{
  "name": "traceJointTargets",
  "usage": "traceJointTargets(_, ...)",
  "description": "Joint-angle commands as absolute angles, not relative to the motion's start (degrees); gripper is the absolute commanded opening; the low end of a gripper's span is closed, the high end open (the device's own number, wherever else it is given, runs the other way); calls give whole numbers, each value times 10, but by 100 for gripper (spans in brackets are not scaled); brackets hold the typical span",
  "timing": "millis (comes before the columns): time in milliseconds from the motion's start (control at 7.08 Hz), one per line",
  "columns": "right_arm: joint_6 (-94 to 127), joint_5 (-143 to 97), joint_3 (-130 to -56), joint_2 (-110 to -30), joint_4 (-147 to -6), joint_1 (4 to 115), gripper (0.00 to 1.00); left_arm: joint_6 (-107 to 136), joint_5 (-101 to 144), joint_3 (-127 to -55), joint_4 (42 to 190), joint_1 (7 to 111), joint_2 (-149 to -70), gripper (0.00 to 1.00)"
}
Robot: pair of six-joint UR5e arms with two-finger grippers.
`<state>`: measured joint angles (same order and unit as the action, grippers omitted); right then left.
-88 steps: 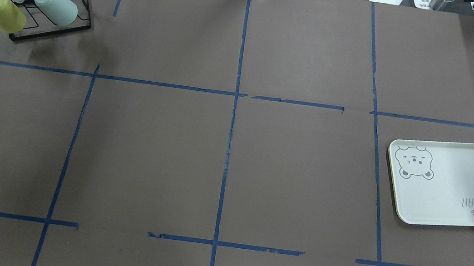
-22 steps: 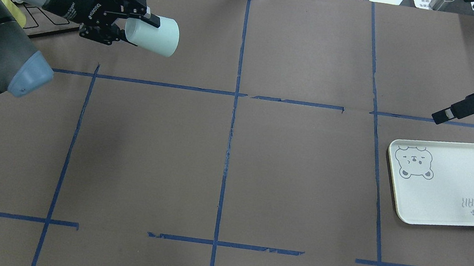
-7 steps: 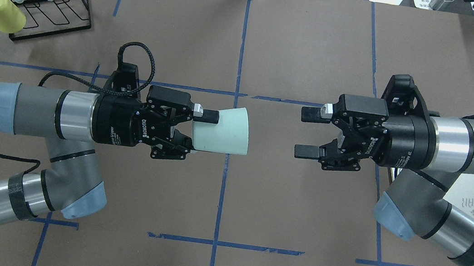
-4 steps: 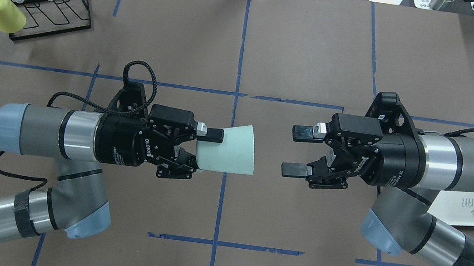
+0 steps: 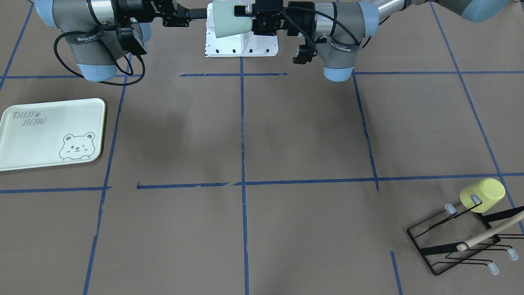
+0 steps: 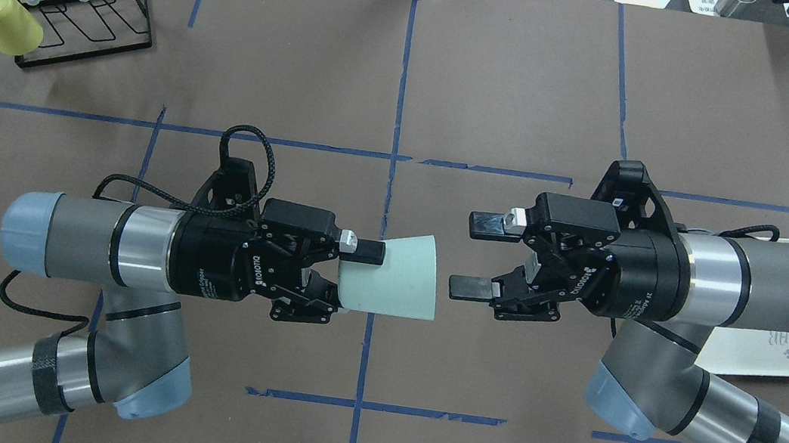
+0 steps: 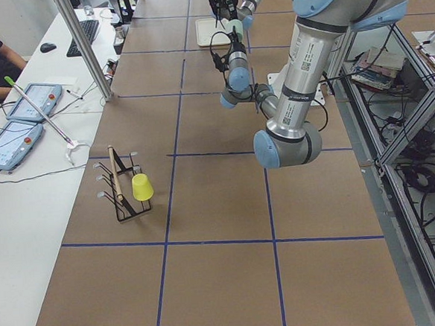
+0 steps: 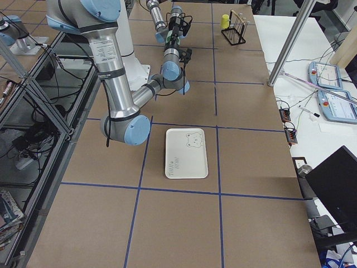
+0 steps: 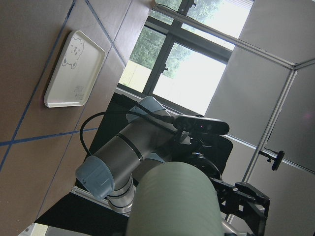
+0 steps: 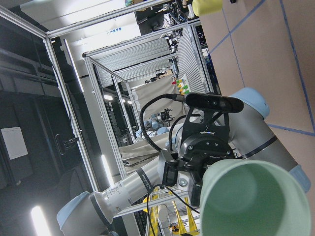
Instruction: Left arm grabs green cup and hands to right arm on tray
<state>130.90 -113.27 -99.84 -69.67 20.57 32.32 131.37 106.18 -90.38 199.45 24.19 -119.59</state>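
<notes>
Here, the left end effector was clamped on the narrow closed base of the green cup. It held the cup on its side in the air above the middle of the table, wide mouth turned toward the right end effector. That hold left the rim end free, presumably so the other arm could take it without fingers colliding. The right end effector faced it with fingers spread wide, just short of the rim and not touching, seemingly lined up to straddle the cup. The tray lay on the right arm's side, well apart from the cup. A yellow cup hung on the wire rack.
</notes>
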Motion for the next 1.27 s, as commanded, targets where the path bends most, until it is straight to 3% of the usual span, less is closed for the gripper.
traceJointTargets(0,1307,-1116,-997,-695,204,321,98,1315,1062,-911,1993,229,-1196,19)
traceJointTargets(847,1305,-1113,-992,-687,207,296,95,1313,1046,-913,1991,216,-1198,19)
traceJointTargets(988,1304,-1113,-992,-686,207,295,65,1313,1046,-913,1991,216,-1198,20)
traceJointTargets(1129,1303,-1114,-993,-688,207,295,43,1313,1045,-913,1991,216,-1198,20)
